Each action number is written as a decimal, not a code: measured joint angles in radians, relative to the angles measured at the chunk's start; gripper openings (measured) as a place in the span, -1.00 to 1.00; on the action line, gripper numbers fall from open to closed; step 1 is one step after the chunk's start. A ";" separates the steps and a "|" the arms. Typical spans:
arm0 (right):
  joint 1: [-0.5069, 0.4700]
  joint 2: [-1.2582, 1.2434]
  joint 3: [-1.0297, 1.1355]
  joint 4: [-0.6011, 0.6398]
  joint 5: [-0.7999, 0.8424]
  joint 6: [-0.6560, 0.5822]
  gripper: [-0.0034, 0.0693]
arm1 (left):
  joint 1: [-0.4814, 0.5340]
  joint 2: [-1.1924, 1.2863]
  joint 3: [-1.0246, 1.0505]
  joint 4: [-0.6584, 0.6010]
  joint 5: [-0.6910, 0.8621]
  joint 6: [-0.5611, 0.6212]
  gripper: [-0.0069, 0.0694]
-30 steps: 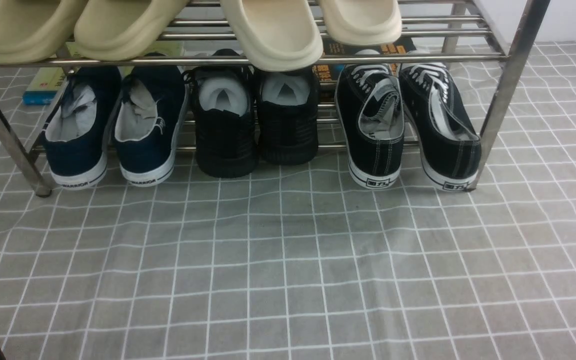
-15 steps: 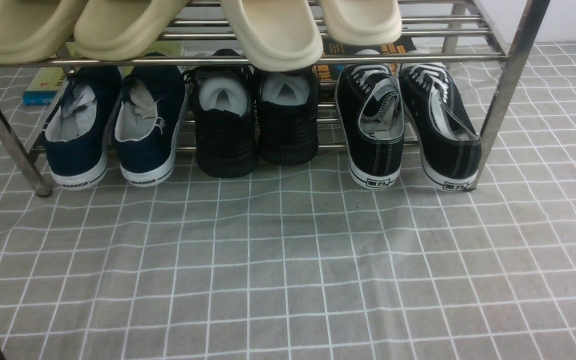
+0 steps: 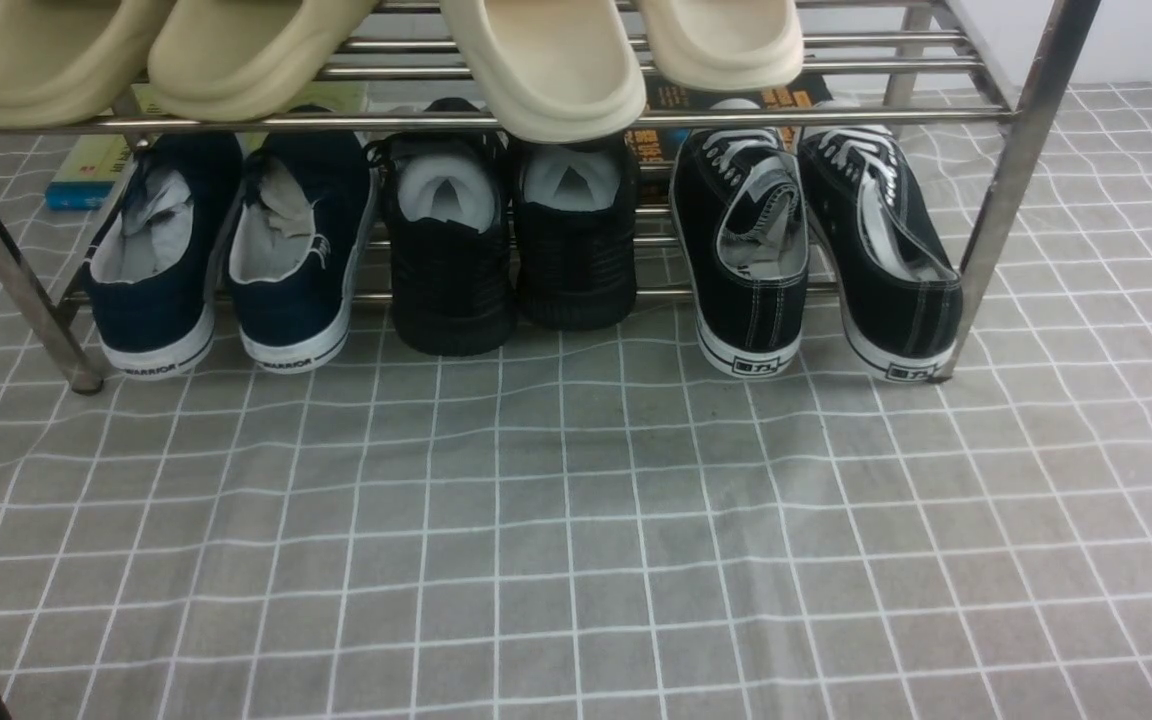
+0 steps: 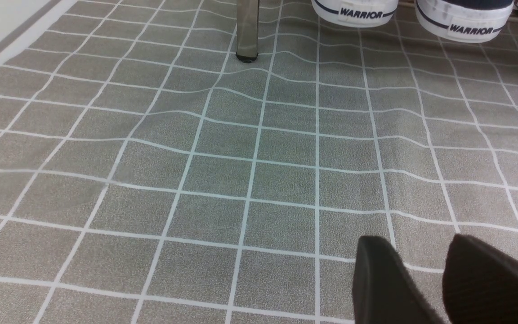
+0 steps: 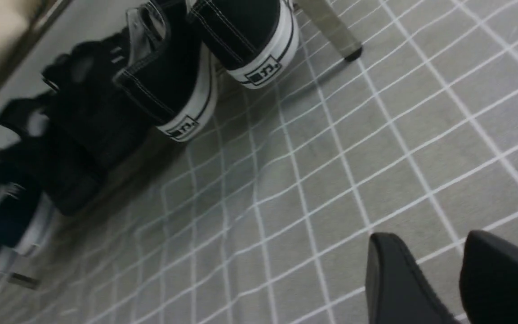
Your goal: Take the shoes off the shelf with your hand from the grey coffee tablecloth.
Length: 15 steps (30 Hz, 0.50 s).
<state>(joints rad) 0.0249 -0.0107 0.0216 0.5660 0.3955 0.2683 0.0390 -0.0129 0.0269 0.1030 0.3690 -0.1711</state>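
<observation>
Right gripper (image 5: 434,238): parted at the fingertips, with grey grid cloth (image 5: 344,193) showing through the gap; gripping nothing, touching no shoe.
Left gripper (image 4: 416,243): also parted and without a load; out at the far left, well apart from the black-and-white pair.
Nearer arm: the right, judging by the black-and-white pair showing close by in its wrist view; better suited to this pick than the left.
Way to the shoes: forward and inward to the left from the right gripper, across bare cloth.
Left-hand black canvas sneaker (image 3: 758,270): on the lower tier of the steel rack (image 3: 1021,150), heel towards the robot, toe pointing in under the upper tier; long axis almost straight fore and aft.
Right-hand black canvas sneaker (image 3: 921,300): on the same tier, heel out, toe in; long axis slanted, heel swung to the right towards the slanted front leg (image 3: 986,235). Cannot tell whether touching that leg.
Gap between the pair: narrow by the toes, wider at the heels.
Best approach, as judged: low and from the front, heels first, jaws turned to match each long axis; then straight back towards the robot, clear of the upper bar (image 3: 876,115).
Risk: clipping the leg beside the slanted heel, or nudging the all-black mesh shoe (image 3: 576,250) beside the straighter one.
Stage, as judged: approach, both shoes yet to be taken off.
</observation>
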 joint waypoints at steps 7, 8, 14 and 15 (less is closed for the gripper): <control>0.000 0.000 -0.008 0.021 -0.014 -0.027 -0.35 | 0.000 0.000 0.000 0.000 0.000 0.000 -0.19; 0.000 0.000 -0.029 0.006 -0.013 -0.051 -0.43 | 0.000 0.000 0.000 0.000 0.000 0.000 -0.19; 0.000 0.177 -0.283 -0.222 0.071 -0.146 -0.93 | 0.000 0.000 0.000 0.000 0.000 0.000 -0.19; 0.000 0.189 -0.293 -0.232 0.091 -0.146 -0.93 | 0.000 0.000 0.000 0.000 0.000 0.000 -0.19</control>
<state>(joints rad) 0.0249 0.1784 -0.2715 0.3344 0.4866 0.1223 0.0390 -0.0129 0.0269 0.1033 0.3690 -0.1711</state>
